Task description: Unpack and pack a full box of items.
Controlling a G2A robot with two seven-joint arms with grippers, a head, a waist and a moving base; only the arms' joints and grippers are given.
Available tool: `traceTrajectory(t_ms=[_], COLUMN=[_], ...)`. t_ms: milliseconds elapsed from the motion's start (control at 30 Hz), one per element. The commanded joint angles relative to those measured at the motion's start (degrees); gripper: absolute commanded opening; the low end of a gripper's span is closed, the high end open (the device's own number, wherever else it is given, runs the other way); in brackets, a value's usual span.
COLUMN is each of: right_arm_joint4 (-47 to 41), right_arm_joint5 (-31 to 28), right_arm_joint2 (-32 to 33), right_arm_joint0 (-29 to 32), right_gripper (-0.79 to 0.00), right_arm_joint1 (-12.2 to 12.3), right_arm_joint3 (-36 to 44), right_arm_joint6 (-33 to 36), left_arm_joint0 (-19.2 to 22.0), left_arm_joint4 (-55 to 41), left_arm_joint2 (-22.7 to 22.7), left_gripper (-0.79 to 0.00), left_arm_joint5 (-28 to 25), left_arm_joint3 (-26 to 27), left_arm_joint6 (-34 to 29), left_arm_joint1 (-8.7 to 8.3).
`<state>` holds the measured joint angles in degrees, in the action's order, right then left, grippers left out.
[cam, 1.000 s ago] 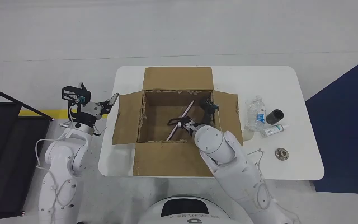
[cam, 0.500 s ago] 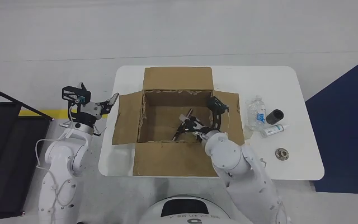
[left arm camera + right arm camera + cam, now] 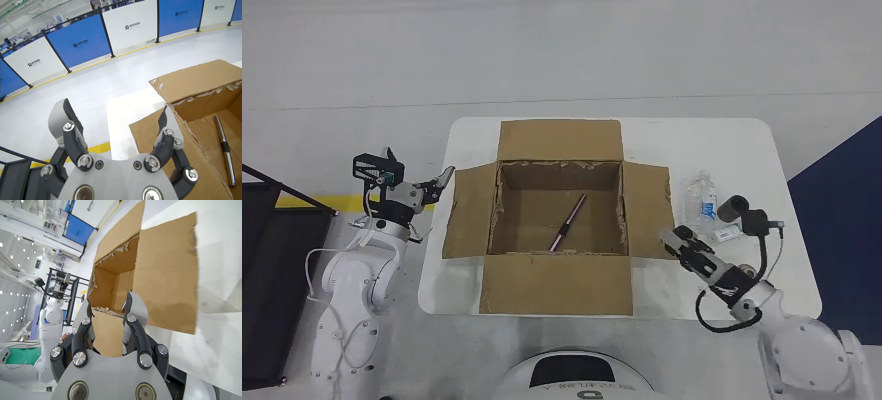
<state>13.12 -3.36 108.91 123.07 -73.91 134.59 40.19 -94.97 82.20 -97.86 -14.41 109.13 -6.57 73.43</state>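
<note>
Holding the right gripper spread and empty just beside the right flap of the box, seemingly clear of the opening. Parking the left gripper, likewise spread and empty, off the left flap. Noting the metal rod slantwise on the box floor, just laid there by the right gripper.

A pale grey floor spreads around a white table with rounded corners. A black metal rack stands off 1 end and a dark blue panel off the other. Along a yellow line on the floor runs a row of blue partitions and white partitions between black posts, and small round lights dot the ceiling.
</note>
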Motion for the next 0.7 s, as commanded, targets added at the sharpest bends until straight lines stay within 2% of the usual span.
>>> traceTrajectory(t_ms=[0, 67, 100, 133, 167, 233, 667], right_arm_joint4=[-3.9, -7.5, -8.8, -10.0, -11.2, -14.2, -13.7], right_arm_joint5=[-1.0, -2.2, -2.7, -2.9, -3.0, -3.0, -3.0], right_arm_joint2=[5.2, 8.4, 9.7, 10.8, 11.5, 12.2, 12.2], right_arm_joint0=[2.5, 3.7, 4.1, 4.4, 4.5, 3.8, 3.8], right_gripper=[-0.4, -0.376, -0.308, -0.135, 0.0, 0.0, 0.0], right_arm_joint1=[-0.1, -0.2, -0.2, -0.1, -0.1, 0.1, 0.1], right_arm_joint3=[-0.7, -2.1, -2.9, -3.8, -4.5, -5.9, -5.9], right_arm_joint6=[-1.0, -1.6, -1.6, -1.4, -0.8, 1.4, 1.2], left_arm_joint0=[0.0, 0.0, 0.0, 0.0, 0.0, 0.0, 0.0], left_arm_joint4=[0.0, 0.0, 0.0, 0.0, 0.0, 0.0, 0.0], left_arm_joint2=[0.0, 0.0, 0.0, 0.0, 0.0, 0.0, 0.0], left_gripper=[0.0, 0.0, 0.0, 0.0, 0.0, 0.0, 0.0], left_arm_joint5=[0.0, 0.0, 0.0, 0.0, 0.0, 0.0, 0.0], left_arm_joint3=[0.0, 0.0, 0.0, 0.0, 0.0, 0.0, 0.0], left_arm_joint6=[0.0, 0.0, 0.0, 0.0, 0.0, 0.0, 0.0], left_arm_joint1=[0.0, 0.0, 0.0, 0.0, 0.0, 0.0, 0.0])
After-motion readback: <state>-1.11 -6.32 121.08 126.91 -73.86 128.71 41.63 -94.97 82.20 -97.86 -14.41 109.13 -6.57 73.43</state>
